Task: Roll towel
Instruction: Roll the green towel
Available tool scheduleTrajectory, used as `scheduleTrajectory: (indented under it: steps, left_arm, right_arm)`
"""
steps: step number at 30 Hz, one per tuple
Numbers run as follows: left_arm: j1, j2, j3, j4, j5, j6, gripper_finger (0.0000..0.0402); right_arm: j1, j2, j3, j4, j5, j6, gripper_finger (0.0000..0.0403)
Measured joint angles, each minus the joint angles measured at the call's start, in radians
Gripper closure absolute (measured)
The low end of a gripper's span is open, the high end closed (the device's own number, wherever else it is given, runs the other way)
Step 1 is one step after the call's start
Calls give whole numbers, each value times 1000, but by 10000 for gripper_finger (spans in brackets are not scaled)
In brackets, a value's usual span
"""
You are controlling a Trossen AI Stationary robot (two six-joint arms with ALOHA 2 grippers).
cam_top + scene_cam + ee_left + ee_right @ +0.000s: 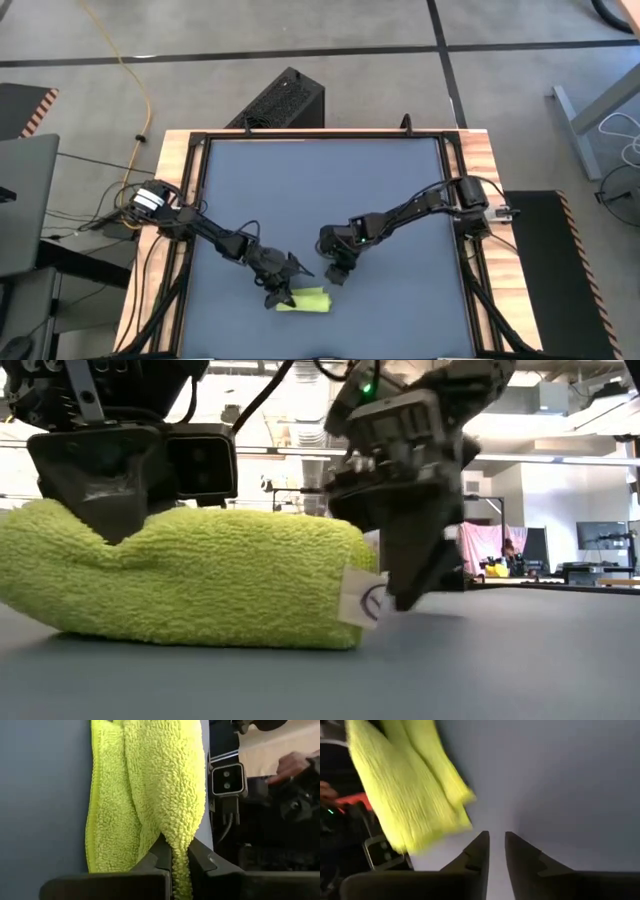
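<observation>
The lime yellow-green towel (304, 300) lies as a short thick bundle near the table's near edge, resting on its underside, with a white tag (362, 600) at one end. My left gripper (281, 291) is at the towel's left end, shut on it; the bundle also fills the left wrist view (150, 785). My right gripper (338, 273) hangs just beyond the towel's far right corner, fingers close together with nothing between them (496, 840). In the low view it stands right beside the tag end (412, 588). My left gripper pinches a raised fold of the towel (179, 851) at the bundle's left end between its two fingers. The fingers come from above, pointing down (108, 500). The rest of the bundle lies slack on the table.
The dark blue-grey tabletop (320, 190) has a black frame around it, with free room toward the far edge. A black box (283, 100) stands on the floor beyond the far edge. The table's near edge is close to the towel.
</observation>
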Motion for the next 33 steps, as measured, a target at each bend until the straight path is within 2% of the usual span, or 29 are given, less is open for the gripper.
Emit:
scheduleTrajectory:
  steps: [2,5,10,14,22,33]
  left_arm:
    - [10,-1,1,-11,28,-5,400]
    - [24,-1,1,-11,43,-11,401]
    - [42,1,28,-53,60,11,400]
    - [46,3,61,-135,68,57,395]
    - [47,3,78,-188,64,104,392]
    - [49,3,78,-185,50,95,390]
  right_arm:
    - [5,-33,1,-88,22,-40,302]
    - [36,-93,0,-140,136,-101,297]
    - [154,-193,6,66,339,-205,295]
    - [219,-169,5,165,434,-269,295]
    - [227,-80,5,409,392,-363,279]
    - [238,70,33,520,298,-304,352]
